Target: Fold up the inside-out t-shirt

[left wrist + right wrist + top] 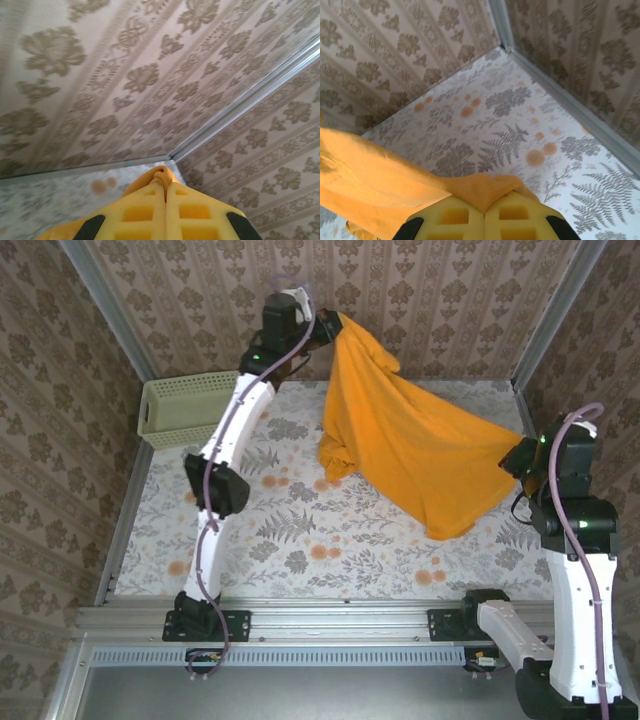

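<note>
Orange t-shirt: slung in the air between left hand and right hand, each clenched on an edge. Lower folds hang toward table. Probably spread for laying flat.

Orange-yellow inside-out t-shirt held aloft.
Spread from far middle to right side, its bunched lower folds droop toward the counter.
</note>
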`<control>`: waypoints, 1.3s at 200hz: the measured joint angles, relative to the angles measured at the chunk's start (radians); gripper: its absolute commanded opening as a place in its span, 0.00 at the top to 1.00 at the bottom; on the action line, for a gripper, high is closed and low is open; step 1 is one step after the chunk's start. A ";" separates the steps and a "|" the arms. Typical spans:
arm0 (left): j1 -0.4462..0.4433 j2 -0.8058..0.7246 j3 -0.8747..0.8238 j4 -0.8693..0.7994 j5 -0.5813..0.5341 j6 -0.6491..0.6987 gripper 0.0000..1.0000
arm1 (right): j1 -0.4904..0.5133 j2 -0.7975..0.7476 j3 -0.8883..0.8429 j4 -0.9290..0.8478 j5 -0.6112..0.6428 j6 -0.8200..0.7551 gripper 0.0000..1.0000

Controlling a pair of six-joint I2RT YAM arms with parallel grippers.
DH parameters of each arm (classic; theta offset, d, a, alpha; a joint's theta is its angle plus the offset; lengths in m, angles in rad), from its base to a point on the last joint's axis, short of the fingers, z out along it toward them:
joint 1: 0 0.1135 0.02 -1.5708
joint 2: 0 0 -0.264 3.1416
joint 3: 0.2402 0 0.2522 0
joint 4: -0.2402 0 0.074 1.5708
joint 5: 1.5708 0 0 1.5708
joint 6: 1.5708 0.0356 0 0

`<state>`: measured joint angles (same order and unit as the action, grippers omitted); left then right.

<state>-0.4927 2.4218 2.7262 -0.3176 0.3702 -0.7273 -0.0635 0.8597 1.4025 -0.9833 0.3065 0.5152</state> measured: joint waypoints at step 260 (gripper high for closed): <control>0.348 -0.880 -1.824 0.345 0.160 0.051 1.00 | 0.887 0.476 -0.341 0.382 -0.051 0.114 0.31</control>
<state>-0.1444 1.5414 0.9024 0.0277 0.5304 -0.6758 0.8230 1.3361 1.0611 -0.6014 0.2554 0.6292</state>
